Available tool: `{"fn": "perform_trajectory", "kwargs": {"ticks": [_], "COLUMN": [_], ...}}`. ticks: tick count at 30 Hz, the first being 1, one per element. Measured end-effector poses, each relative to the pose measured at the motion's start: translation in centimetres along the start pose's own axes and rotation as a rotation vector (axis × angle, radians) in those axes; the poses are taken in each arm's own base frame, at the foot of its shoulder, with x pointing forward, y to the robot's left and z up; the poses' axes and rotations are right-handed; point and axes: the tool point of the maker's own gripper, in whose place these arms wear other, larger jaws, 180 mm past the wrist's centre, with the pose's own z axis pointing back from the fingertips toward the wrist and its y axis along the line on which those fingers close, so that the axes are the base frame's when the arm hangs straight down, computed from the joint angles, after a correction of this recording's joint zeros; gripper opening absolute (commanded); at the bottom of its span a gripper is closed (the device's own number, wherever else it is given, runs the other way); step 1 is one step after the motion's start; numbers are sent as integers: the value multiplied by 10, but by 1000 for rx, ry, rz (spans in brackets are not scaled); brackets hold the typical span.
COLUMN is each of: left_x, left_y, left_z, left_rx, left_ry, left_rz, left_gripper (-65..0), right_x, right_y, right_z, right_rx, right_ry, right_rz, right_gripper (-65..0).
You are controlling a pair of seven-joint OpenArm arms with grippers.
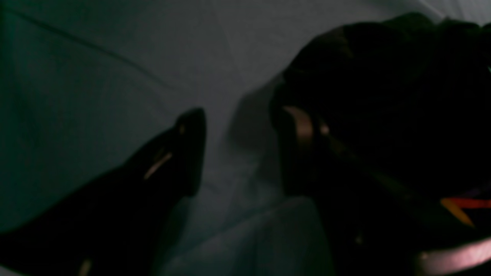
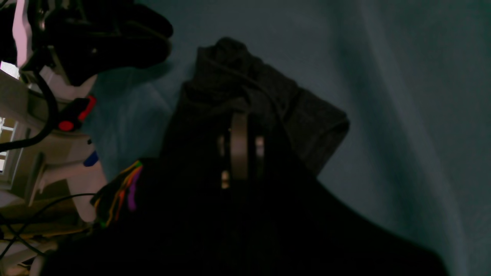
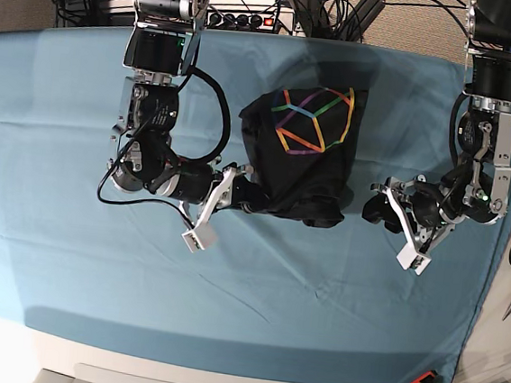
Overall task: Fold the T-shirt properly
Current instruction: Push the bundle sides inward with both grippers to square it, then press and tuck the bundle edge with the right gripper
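My right gripper (image 3: 248,196) clamps the black rainbow-printed fabric T-shirt (image 3: 304,155) edge for folding; left gripper (image 3: 377,209) waits half open, empty.

No readable text, labels or numbers, T-shirt (image 3: 306,151) print only coloured lines

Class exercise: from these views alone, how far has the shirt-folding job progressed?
Done: the T-shirt is already a compact bundle with its print on top. In hand: the right gripper is closed on its lower edge; the left gripper is open, apart from it. Left: the lower edge looks rumpled and needs flattening.
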Motion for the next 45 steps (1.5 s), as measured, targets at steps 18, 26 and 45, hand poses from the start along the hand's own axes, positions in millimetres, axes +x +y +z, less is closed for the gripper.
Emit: {"fn": "perform_trajectory", "kwargs": {"ticks": [18, 26, 45], "left_x": [0, -19, -32], "left_y": [0, 0, -1], "left_z": [0, -2, -3], "left_rx": [1, 8, 7], "left_ry": [1, 37, 47], "left_rz": [-1, 9, 23], "left_gripper": [-334, -334, -335], "right_x": [-25, 26, 4], "right_y": [-15, 30, 133], "right_z": [7, 19, 17], "right_rx": [-63, 140, 464], "right_ry": [134, -94, -231], "right_rz": [10, 12, -68], "right_gripper": [-449, -449, -650]}}
